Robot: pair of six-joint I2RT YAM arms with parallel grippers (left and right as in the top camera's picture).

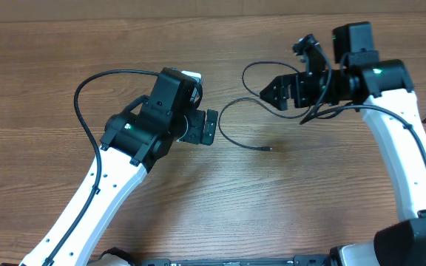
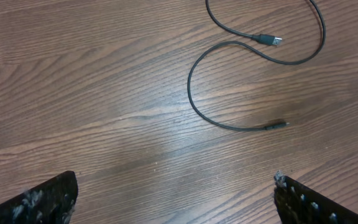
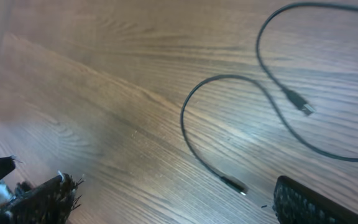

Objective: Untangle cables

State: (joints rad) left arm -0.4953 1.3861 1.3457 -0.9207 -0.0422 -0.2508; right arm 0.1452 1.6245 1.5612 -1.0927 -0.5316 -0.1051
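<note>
Cables: thin black cords lying in slack curves flat on wooden table, between both arms | USB plug inside upper bend, small plug at lower free end | left gripper: jaws spread wide, empty, near the curve | right gripper: jaws spread wide, empty, over the far loop

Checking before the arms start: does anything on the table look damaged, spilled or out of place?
Nothing stands out. The thin black cables lie in loose open curves on the wooden table, no knot in view, and the USB plug and small plug look intact.
</note>
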